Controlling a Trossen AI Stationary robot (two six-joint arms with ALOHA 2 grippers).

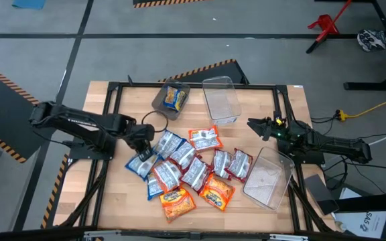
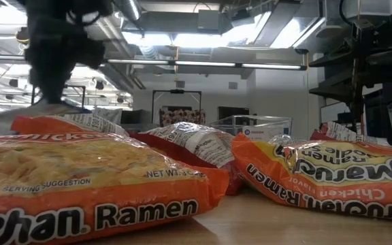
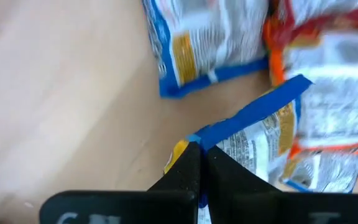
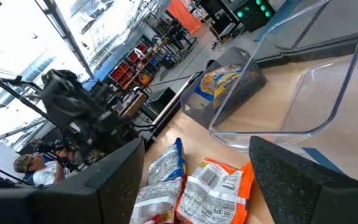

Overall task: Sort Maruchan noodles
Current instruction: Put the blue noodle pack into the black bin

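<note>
1. The left gripper (image 1: 141,148) sat at the left edge of the heap of Maruchan noodles (image 1: 189,167), its jaws clenched on the corner of a blue-and-yellow packet (image 1: 141,164). In the left wrist view the two dark fingers (image 3: 188,171) met on that packet's blue sealed edge (image 3: 253,118).
2. The pinched packet ran away from the jaws toward the middle of the pile, its long axis roughly in line with the fingers, and its far end appeared to lie against neighbouring packets (whether it was already lifted clear of the tabletop (image 1: 112,194) I could not tell).
3. The bin holding a blue-and-yellow packet (image 1: 173,98) lay at the far edge, just beyond the left gripper, so I judged the coming move to be a lift and a short carry away from the pile toward it.
4. The right gripper (image 1: 260,127) waited well off to the right, near the tabletop's right edge, its jaws released with nothing between them. The left arm was plainly the nearer to the pile.
5. Counts from the high view (overlaps make them approximate): about three blue-and-yellow packets in the heap, including the gripped one, about four red ones with white faces, and four orange ones, two of them at the near edge.
6. Three clear bins: one with the single packet (image 1: 168,98), one bare beside it (image 1: 221,100), and one bare at the right (image 1: 268,177).
</note>
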